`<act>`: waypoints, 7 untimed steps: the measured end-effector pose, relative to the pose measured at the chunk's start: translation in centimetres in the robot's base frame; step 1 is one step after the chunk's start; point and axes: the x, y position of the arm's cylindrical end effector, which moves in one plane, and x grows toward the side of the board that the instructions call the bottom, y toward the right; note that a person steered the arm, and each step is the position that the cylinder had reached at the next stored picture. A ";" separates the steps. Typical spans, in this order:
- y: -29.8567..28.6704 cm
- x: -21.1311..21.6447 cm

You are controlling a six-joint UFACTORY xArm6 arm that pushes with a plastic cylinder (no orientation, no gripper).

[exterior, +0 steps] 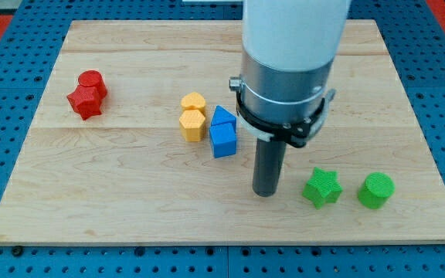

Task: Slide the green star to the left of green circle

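Green star block (pixel 321 187) lies near the view's bottom right of our pale wooden board (pixel 130 201), with the green circle block (pixel 375 190) just beside it on the view's right — a narrow gap shows between them, so they sit apart. We carry no claw at all, only a straight dark rod, and my tip (pixel 265 194) rests on the board close to the star's left, not touching it.

Further toward the view's left we see two blue blocks (pixel 223 133) pressed together — the upper one pointed, the lower one squarish. Just left of them stand two yellow blocks (pixel 193 116), one above the other and touching. Well apart, near the view's upper left, two red blocks (pixel 88 94) sit together, their shapes hard to make out.
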 end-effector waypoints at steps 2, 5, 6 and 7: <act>3.8 0.5; 5.4 0.5; 6.4 0.5; 6.9 0.5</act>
